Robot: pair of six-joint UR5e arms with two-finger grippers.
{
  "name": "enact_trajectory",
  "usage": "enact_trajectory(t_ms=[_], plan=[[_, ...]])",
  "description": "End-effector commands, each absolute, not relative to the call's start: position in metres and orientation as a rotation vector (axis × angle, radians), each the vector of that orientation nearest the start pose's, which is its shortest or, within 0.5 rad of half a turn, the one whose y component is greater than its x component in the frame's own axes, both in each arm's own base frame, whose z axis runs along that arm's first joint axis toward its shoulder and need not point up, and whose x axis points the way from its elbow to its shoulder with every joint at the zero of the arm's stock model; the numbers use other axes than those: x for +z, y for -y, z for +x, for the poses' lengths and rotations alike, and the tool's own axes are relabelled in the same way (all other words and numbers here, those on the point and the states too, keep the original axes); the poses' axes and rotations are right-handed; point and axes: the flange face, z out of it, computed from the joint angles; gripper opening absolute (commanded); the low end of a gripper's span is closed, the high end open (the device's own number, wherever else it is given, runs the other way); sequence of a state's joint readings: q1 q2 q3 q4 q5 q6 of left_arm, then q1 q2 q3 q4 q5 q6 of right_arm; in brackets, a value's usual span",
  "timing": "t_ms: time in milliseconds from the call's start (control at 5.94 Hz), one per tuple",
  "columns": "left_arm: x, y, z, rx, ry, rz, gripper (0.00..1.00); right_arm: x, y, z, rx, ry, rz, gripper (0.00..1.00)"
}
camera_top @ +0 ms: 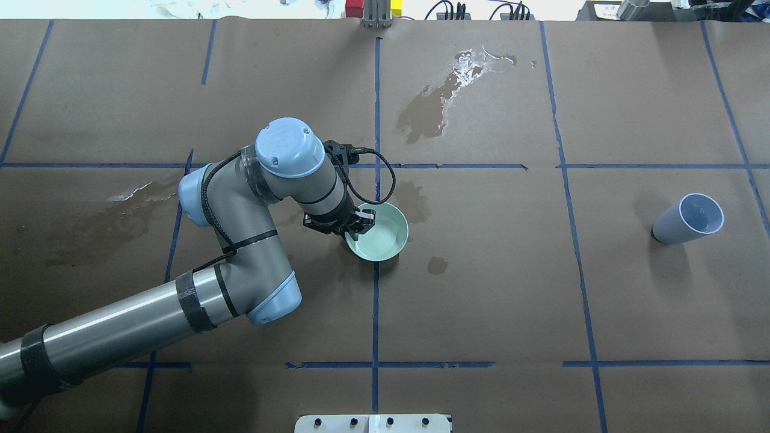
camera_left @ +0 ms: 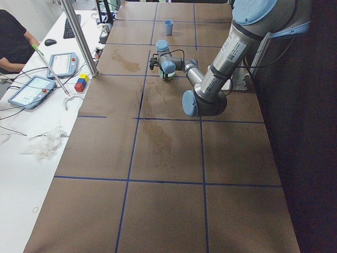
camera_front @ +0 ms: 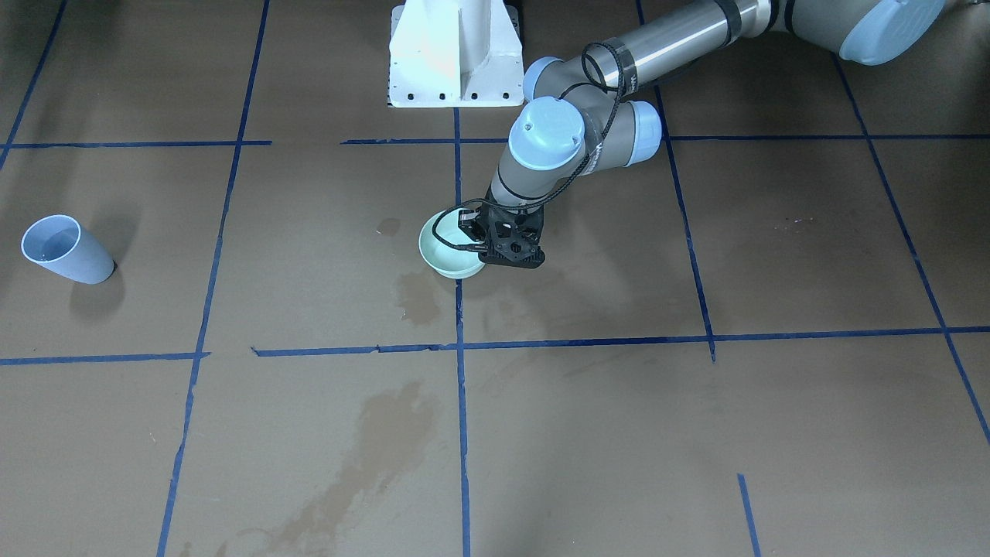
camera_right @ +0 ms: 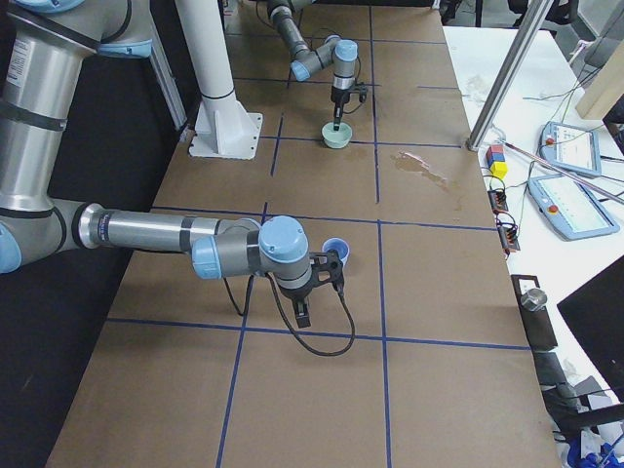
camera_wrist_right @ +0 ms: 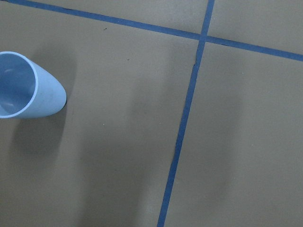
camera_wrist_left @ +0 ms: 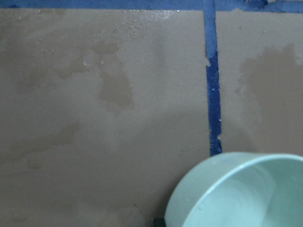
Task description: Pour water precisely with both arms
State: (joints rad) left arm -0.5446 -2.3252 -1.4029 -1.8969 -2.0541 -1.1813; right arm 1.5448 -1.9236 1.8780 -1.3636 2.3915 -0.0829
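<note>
A pale green bowl [camera_top: 379, 234] stands near the table's middle; it also shows in the front view [camera_front: 448, 251] and the left wrist view [camera_wrist_left: 236, 194], where a faint glossy sheen of water [camera_wrist_left: 246, 205] lies inside. My left gripper [camera_top: 359, 222] [camera_front: 499, 259] points down at the bowl's rim, on the side nearest the arm, and looks shut on it. A light blue cup [camera_top: 689, 219] [camera_front: 66, 249] [camera_wrist_right: 28, 92] stands alone, far to my right. My right gripper [camera_right: 302, 317] hangs beside the cup [camera_right: 334, 251] and apart from it; it is open.
Dark wet stains mark the brown paper beyond the bowl [camera_top: 433, 105], left of it [camera_top: 138, 195] and at the operators' side [camera_front: 371, 456]. The white pedestal base [camera_front: 455, 54] stands at the robot's edge. A side bench with tablets [camera_left: 31, 89] and an operator lies past the far edge.
</note>
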Motion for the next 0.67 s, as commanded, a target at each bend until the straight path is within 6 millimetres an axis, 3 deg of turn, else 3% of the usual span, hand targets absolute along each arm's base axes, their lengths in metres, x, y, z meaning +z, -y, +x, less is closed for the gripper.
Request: enact_trajectory(t_ms=[0, 168, 337, 505], plan=[[0.216, 0.461, 0.584, 0.075, -1.028, 0.017, 1.0, 0.628, 0.357, 0.048, -0.171, 0.824, 0.175, 1.0], [0.204, 0.447, 0.553, 0.049, -1.078, 0.031, 1.0, 0.624, 0.361, 0.036, -0.198, 0.866, 0.168, 1.0], [0.184, 0.444, 0.501, -0.02, -1.144, 0.053, 1.0, 0.622, 0.361, 0.036, -0.203, 0.866, 0.173, 1.0], [0.186, 0.436, 0.455, -0.042, -1.175, 0.088, 1.0, 0.616, 0.364, 0.027, -0.226, 0.869, 0.202, 1.0]])
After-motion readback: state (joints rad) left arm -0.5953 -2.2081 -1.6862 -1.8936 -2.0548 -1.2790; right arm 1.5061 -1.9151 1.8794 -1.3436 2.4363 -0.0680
